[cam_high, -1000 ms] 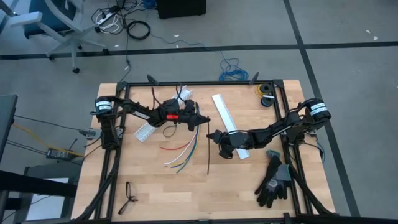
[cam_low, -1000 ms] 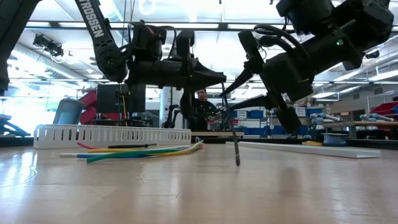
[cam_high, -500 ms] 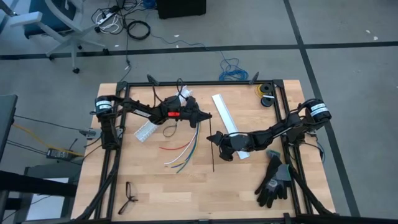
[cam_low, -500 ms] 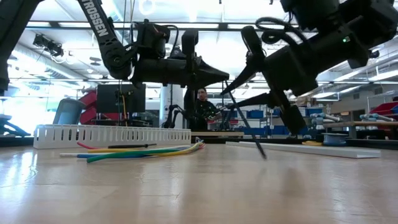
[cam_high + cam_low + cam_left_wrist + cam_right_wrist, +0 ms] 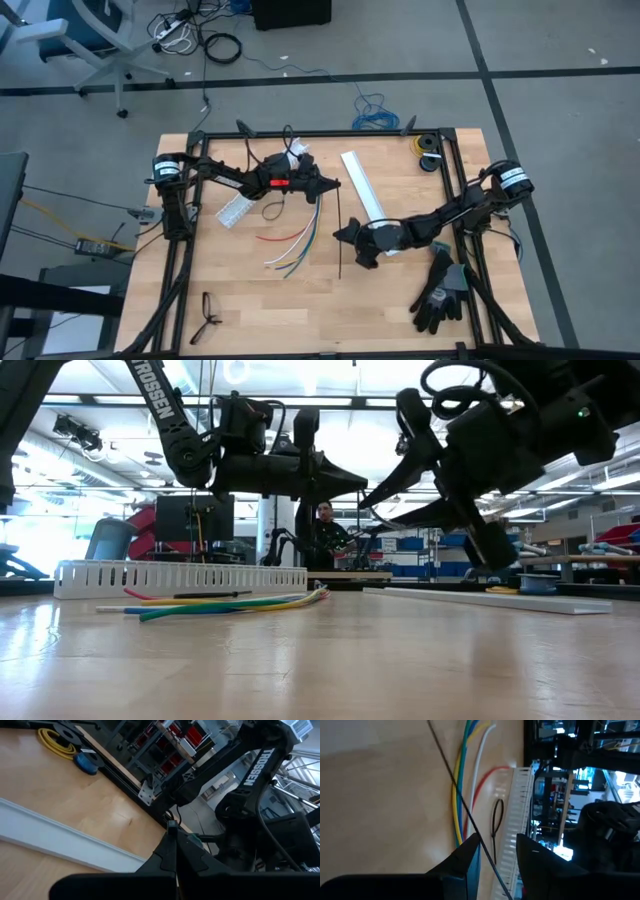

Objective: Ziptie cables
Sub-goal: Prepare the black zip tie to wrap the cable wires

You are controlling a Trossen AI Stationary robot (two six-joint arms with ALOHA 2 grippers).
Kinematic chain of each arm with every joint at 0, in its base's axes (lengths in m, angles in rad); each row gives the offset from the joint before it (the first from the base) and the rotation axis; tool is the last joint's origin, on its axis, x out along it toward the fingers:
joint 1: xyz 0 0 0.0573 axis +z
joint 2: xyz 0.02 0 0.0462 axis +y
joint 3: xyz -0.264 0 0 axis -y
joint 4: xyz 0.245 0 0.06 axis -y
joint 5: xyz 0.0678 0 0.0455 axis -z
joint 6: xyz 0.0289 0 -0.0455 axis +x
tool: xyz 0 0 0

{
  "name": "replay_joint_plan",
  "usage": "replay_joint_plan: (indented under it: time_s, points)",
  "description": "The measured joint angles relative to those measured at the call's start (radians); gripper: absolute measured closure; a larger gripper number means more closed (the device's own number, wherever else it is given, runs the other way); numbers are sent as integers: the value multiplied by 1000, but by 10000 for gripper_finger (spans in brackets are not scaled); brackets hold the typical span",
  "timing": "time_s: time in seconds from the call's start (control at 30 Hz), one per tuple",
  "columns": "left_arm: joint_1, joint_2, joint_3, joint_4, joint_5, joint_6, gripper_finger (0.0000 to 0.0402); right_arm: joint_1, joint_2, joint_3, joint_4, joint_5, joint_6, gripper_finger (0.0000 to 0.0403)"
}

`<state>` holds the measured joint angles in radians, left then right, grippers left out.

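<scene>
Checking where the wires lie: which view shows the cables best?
The high view: the cables lie fanned out whole on the table. The low view shows them edge-on, the right wrist view only part, the left wrist view none.
</scene>
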<state>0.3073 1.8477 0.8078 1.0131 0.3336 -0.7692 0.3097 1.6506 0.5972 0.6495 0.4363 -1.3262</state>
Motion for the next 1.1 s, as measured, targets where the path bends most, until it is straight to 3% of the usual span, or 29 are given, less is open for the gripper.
replay_joint_plan:
  time_s: [0.47,0.83,1.1]
  points:
    - [1,0,0,37,-11,-2,401,63,0,0,8,-42,168,291]
    - [26,0,0,34,-22,-2,401,96,0,0,8,-40,189,292]
    - [26,0,0,34,-21,-2,401,95,0,0,8,-40,235,356]
